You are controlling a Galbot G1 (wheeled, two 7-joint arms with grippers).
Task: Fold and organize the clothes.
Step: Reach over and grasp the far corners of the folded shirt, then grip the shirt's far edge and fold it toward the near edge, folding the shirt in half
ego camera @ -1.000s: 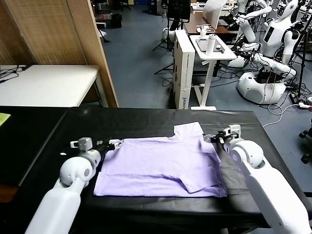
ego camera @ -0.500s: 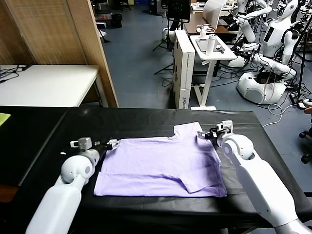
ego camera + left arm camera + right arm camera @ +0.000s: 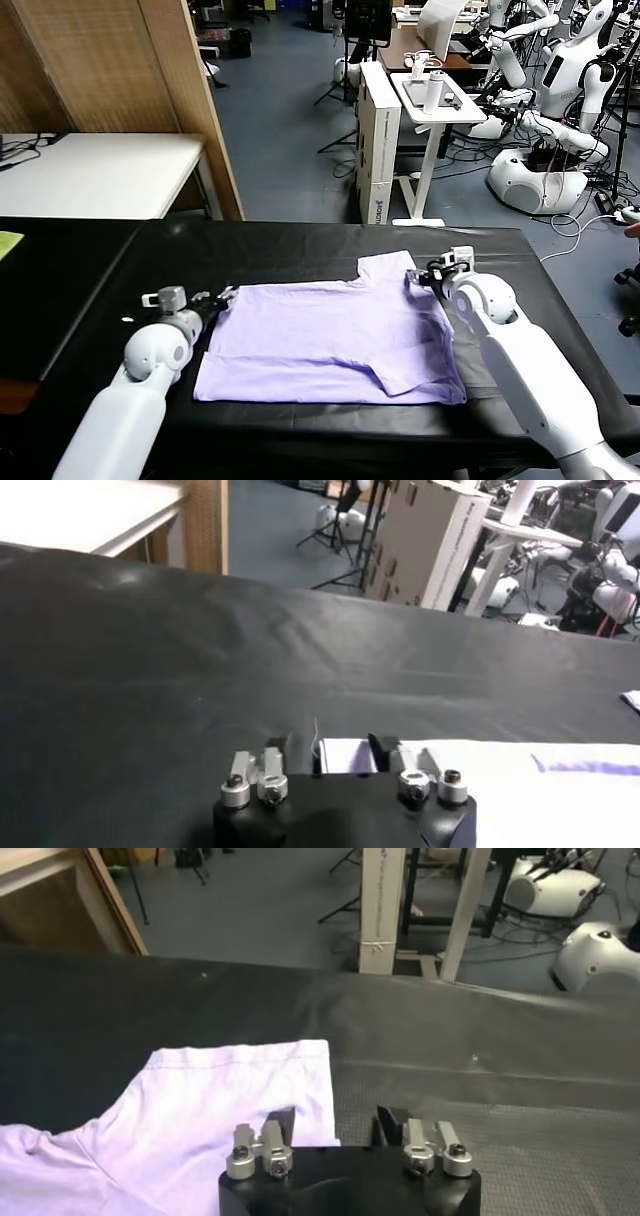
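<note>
The clothes are one light lavender T-shirt (image 3: pixel 330 335), spread flat on the black table (image 3: pixel 300 245) with a sleeve folded over near its right front. My left gripper (image 3: pixel 224 295) rests low at the shirt's far left corner. In the left wrist view (image 3: pixel 335 752) its jaws stand apart, with the pale cloth corner (image 3: pixel 345 757) between them. My right gripper (image 3: pixel 421 278) sits at the shirt's far right sleeve. In the right wrist view (image 3: pixel 335 1123) it is open: one fingertip is over the sleeve edge (image 3: pixel 300 1088), the other over bare table.
A grey textured mat (image 3: pixel 480 1148) lies on the table right of the shirt. Behind the table stand a white table (image 3: pixel 90 175), a wooden partition (image 3: pixel 180 90), a white stand (image 3: pixel 430 100) and other robots (image 3: pixel 560 80).
The right gripper has moved left and forward onto the sleeve. The left gripper has shifted slightly left along the shirt's corner. Both pairs of jaws have narrowed.
</note>
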